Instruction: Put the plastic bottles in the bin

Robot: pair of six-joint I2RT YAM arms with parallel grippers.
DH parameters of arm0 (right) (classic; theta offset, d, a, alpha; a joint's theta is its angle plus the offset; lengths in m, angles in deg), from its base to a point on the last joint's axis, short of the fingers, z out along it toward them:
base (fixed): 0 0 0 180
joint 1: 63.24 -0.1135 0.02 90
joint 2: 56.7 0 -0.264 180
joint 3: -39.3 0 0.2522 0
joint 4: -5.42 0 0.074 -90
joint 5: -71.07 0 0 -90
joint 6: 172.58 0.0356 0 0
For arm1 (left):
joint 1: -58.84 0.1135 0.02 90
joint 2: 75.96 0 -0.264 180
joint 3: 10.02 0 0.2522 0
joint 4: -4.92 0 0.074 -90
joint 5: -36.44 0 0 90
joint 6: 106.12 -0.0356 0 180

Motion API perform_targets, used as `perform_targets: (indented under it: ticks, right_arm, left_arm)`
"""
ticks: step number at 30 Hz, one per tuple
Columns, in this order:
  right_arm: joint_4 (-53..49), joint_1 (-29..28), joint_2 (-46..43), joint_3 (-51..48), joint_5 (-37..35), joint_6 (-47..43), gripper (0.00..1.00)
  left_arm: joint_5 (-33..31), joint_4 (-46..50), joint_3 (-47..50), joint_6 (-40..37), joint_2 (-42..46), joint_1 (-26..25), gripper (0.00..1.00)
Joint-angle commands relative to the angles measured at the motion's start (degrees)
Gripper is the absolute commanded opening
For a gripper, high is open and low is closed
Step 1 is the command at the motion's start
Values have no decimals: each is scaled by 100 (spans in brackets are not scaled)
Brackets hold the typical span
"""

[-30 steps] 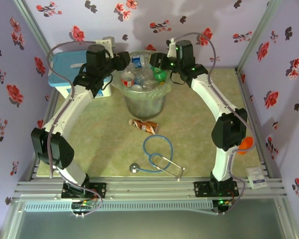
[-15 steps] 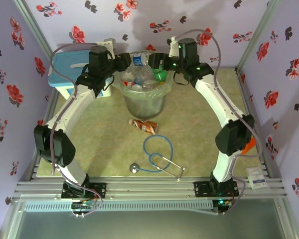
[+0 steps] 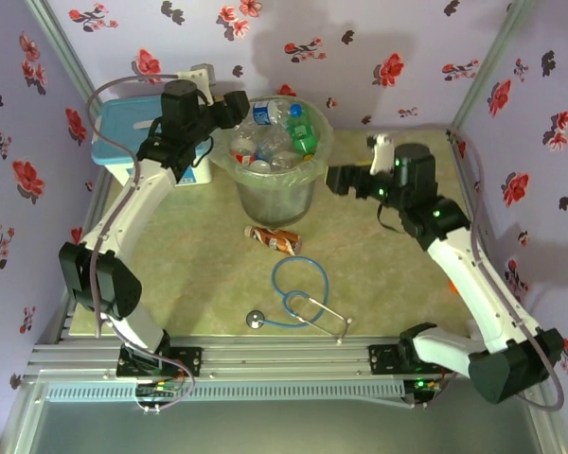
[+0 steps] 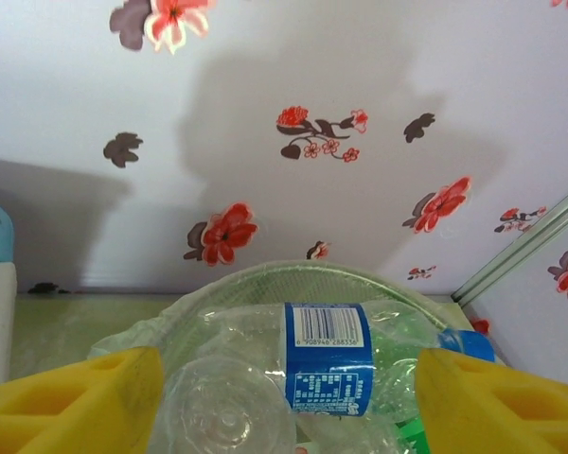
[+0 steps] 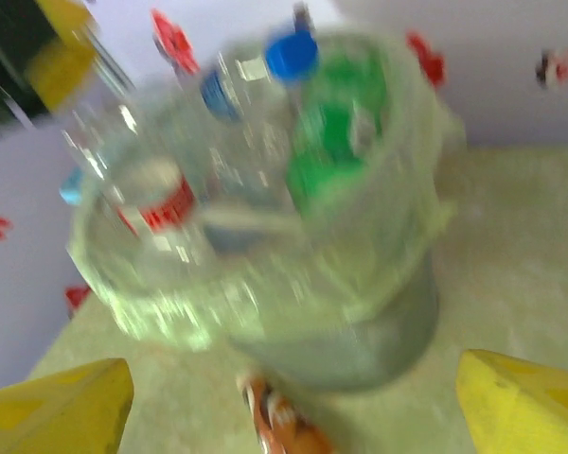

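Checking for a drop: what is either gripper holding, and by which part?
Nothing is held: the left gripper and right gripper both stand open and empty.

Upright grey-green bin (image 3: 276,200) full of mostly clear bottles (image 3: 265,144); one orange-labelled bottle (image 3: 273,238) flat near its base.

Blurred, the bin (image 5: 383,317) brims with bottles (image 5: 161,203), a green bottle (image 5: 336,142) among them; an orange-labelled bottle (image 5: 282,424) lies on the bench (image 5: 521,284) before it.

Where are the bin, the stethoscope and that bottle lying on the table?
bin (image 3: 275,199): top view, grey-green side wall.
stethoscope (image 3: 256,320): top view, round chest piece.
bottle on the table (image 3: 273,238): top view, orange label.
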Motion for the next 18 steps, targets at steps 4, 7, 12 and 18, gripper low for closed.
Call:
perform_targets:
  ticks: [4, 7, 12, 18]
  right_arm:
    - [1104, -573, -345, -1881, 128, 127, 84]
    - [1814, -903, -83, -2471, 99, 130, 84]
    - [3311, -1200, 863, -3101, 41, 315, 88]
    - [4901, -1254, 2112, -3191, 178, 637, 99]
  left_arm:
    - [-134, 561, 154, -236, 1059, 169, 76]
    - [-141, 903, 731, -56, 1577, 337, 77]
    - [97, 1123, 2059, 474, 2383, 734, 78]
    - [723, 525, 2971, 1205, 2590, 1137, 78]
